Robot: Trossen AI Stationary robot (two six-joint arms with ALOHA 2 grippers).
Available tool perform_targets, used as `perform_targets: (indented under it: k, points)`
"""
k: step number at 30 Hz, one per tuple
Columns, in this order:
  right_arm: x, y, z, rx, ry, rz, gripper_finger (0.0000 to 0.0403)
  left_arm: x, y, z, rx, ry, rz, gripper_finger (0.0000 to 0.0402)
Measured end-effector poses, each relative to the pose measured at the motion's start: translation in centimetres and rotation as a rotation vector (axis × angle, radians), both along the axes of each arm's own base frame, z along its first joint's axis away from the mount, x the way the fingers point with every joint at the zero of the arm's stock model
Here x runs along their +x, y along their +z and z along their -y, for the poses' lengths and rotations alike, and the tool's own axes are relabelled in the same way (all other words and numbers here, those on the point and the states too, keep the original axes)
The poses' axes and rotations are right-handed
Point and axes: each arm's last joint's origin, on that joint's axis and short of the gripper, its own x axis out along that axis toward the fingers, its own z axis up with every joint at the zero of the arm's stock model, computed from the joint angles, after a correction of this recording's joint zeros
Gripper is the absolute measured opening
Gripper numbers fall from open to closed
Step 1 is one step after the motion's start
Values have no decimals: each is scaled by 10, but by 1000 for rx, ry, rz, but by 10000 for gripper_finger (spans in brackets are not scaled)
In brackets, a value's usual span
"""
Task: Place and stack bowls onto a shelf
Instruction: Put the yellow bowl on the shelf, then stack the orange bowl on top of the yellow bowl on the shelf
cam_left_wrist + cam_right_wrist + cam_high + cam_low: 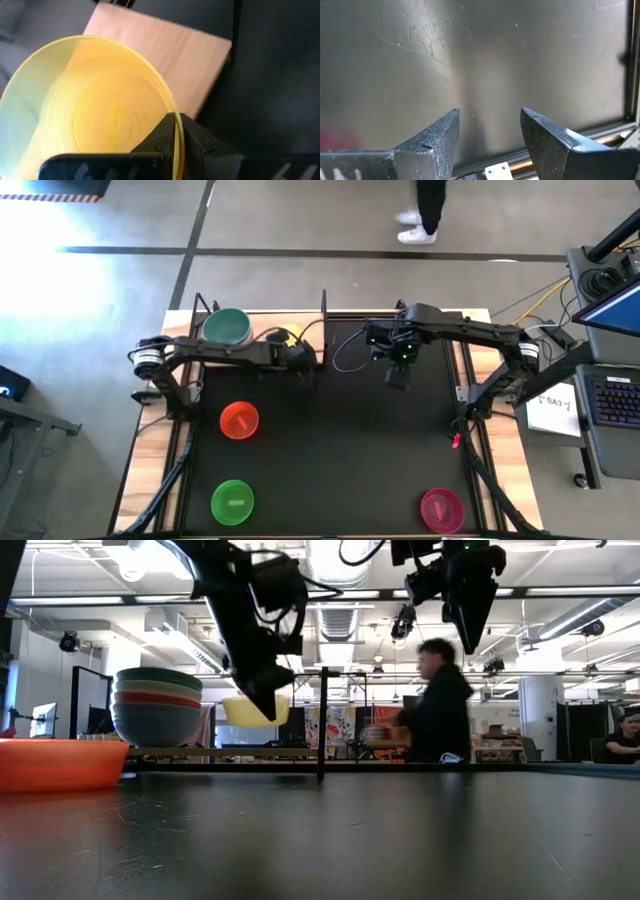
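My left gripper (297, 355) is at the shelf (262, 319) on the table's far side, shut on a yellow-green bowl (284, 337). In the low view that bowl (255, 710) hangs just above the shelf board (230, 752), beside a stack of larger bowls (157, 705) with the teal one on top (228, 327). An orange bowl (239, 421), a green bowl (232, 501) and a magenta bowl (441, 509) sit upright on the black mat. My right gripper (397, 375) hangs open above the mat's far middle, holding nothing. My left gripper (175, 122) pinches the yellow-green bowl by its rim (172, 107), one finger inside the bowl and one outside (200, 135). The bowl is lifted clear of the shelf board (170, 55) and sits roughly upright, slightly tilted.
Thin black uprights (322, 720) stand at the shelf's ends. A person (432, 710) walks in the room beyond the table. The mat (495, 60) under my right gripper is bare. A desk with a laptop (610, 310) stands off the table's right side.
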Motion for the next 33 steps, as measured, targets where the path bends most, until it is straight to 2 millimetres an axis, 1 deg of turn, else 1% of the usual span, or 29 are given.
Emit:
perform_targets:
  k: [3,9,12,16,20,23,27,33]
  points:
    - [-4,2,-2,-3,-22,16,196,0,-3,-14,-37,-39,30,1]
    - [-10,-1,-3,-6,-36,30,196,-5,-5,-38,-53,2,35,1]
    - [-12,-4,-4,-5,-34,31,196,-8,-5,-46,-89,2,46,1]
    - [-15,-10,-5,-1,-34,21,196,-11,-5,-54,-93,26,50,1]
    - [-17,-17,-5,8,-35,-5,196,-13,-5,-58,-92,37,50,4]
    - [-18,-22,-6,15,-34,-22,196,-12,-6,-57,-97,32,51,17]
    - [-19,-28,-6,21,-34,-44,196,-12,-6,-56,-114,21,59,43]
    - [-20,-33,-6,24,-34,-58,196,-11,-2,-58,-81,27,49,89]
